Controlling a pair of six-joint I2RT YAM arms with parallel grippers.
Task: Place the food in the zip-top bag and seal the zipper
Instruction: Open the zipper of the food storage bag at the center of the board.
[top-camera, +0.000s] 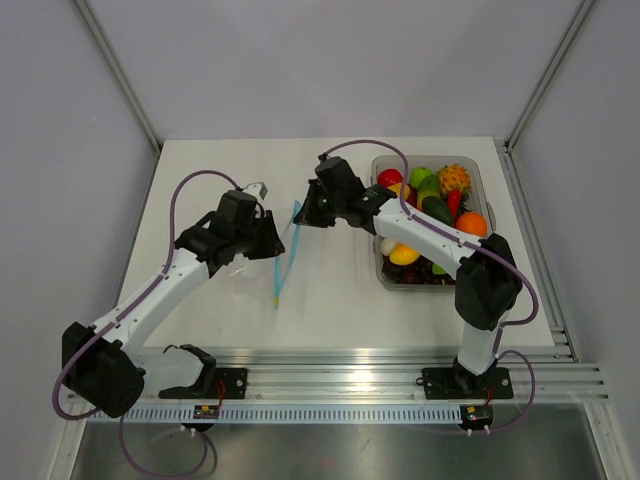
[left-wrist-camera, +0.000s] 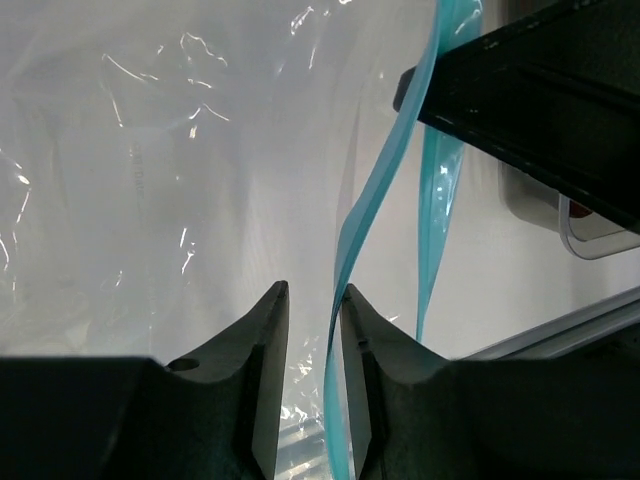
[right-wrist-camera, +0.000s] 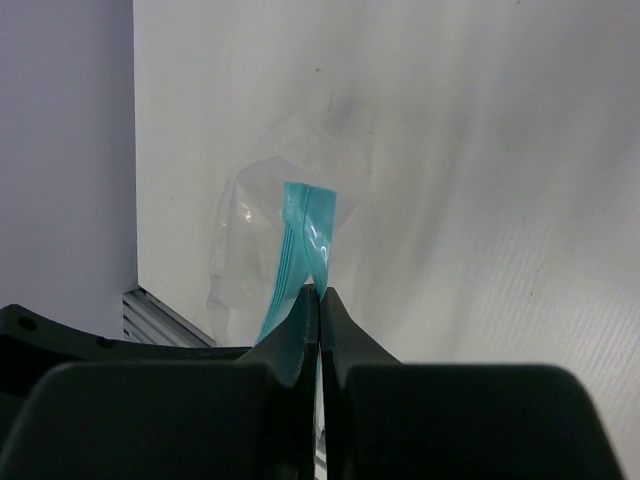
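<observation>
At frame centre, top view: small floppy clear plastic zip-top bag (top-camera: 268, 268), between the two grippers on the white table (top-camera: 220, 320).
Bag outline: faint from above; the film appears to spread left of its mouth edge.
Zipper: thin light-blue press-seal strip (top-camera: 285, 250), running from upper right to lower left at frame centre in the top view.
Zipper condition: in the left wrist view two blue bands diverge in the upper right of the frame, so the mouth is unsealed there.
Left gripper (left-wrist-camera: 312, 295): at the lower centre of its wrist view, jaws narrowly parted; one blue band passes through the gap, lying against one finger and not clamped.
Right gripper (right-wrist-camera: 319, 292): jaws pressed together on the zipper, which rises from between the fingertips at the centre of its wrist view.
Food: small glossy toy fruits and vegetables (top-camera: 440, 195), red, yellow, orange and green, at the right of the top view.
Food container: rigid clear rectangular tub (top-camera: 484, 168), well apart from the bag.
</observation>
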